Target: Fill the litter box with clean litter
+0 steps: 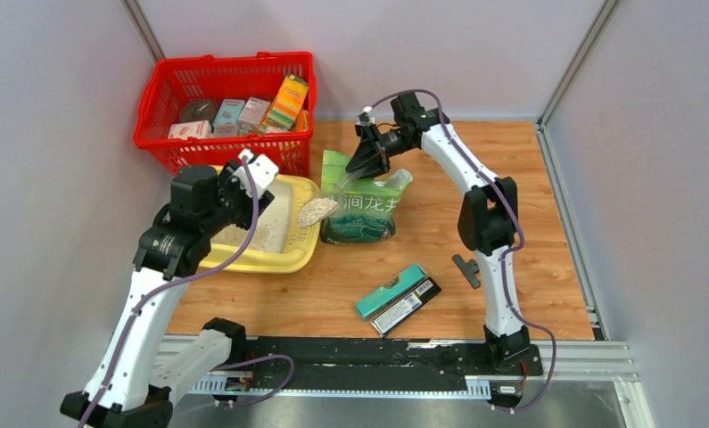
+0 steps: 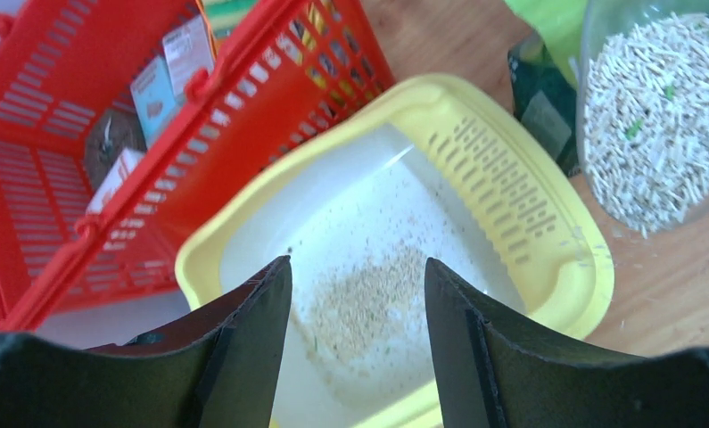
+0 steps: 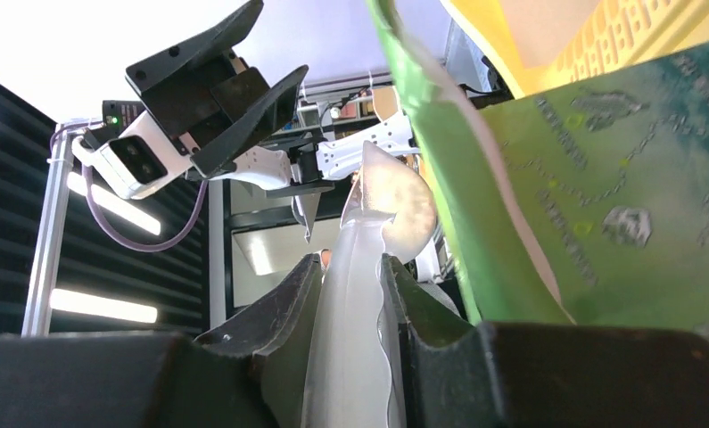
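— Fingers of the right gripper [image 3: 350, 267] clamped on the handle of the translucent scoop [image 3: 355, 357], one finger on each side, plastic pinched between.

— Load in it?

— Bowl heaped with clean litter [image 2: 658, 107]: pale pellets, a few green bits among them. Bowl hangs just beside the right rim of the litter box [image 1: 270, 263], in front of the green bag [image 1: 361, 214]. Cannot tell whether it overlaps the rim.

— Other arm?

— Over the box: left gripper [image 2: 358, 267] spread apart, nothing between the fingers, pointing down at the cream floor.

— What lies in the box?

— Thin sandy patch of granules in the middle of the floor, loose specks around it. Much of the floor bare.

— Position of the box?

— Flat on the wooden table [image 1: 529, 178], left of centre. Far end is right up against the red basket [image 1: 226, 98], which holds several packets. Bag stands just to the box's right, printed face towards the bases, top end up by the right gripper.

— Anything nearer the bases?

— Teal box [image 1: 391, 290] and black box [image 1: 410, 308] side by side, touching, well apart from the litter box. Small black object [image 1: 466, 267] on the wood near the right arm; too small to identify.
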